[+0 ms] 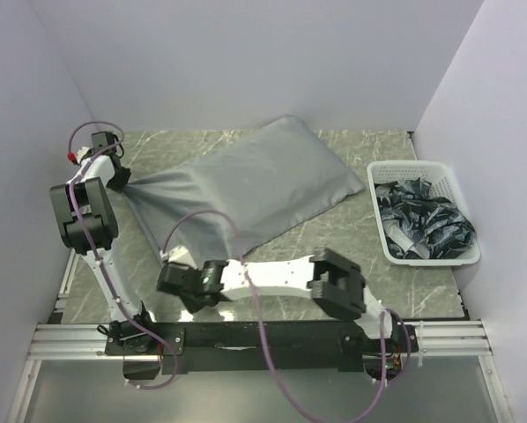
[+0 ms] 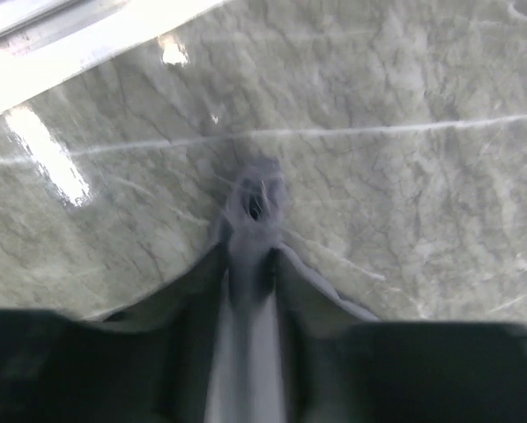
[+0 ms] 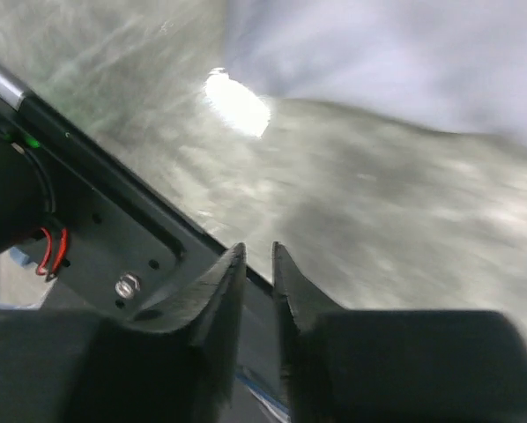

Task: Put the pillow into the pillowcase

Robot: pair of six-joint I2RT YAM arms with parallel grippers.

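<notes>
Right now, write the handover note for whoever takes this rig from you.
The left gripper is slightly open, letting go of a bunched corner of the pillowcase at the far left.
The right gripper is slightly open and empty, beside the pillowcase's near edge.
The pillow is not in view; the pillowcase lies plump, so it is probably inside.
Left to do: confirm the pillow is fully in.

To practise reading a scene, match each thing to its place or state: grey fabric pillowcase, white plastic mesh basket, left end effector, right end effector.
1 grey fabric pillowcase
2 white plastic mesh basket
3 left end effector
4 right end effector

A marble table, right side
B table's near edge
C table's middle
D letting go of a fabric corner

Pairs: 1-C; 2-A; 3-D; 4-B
</notes>
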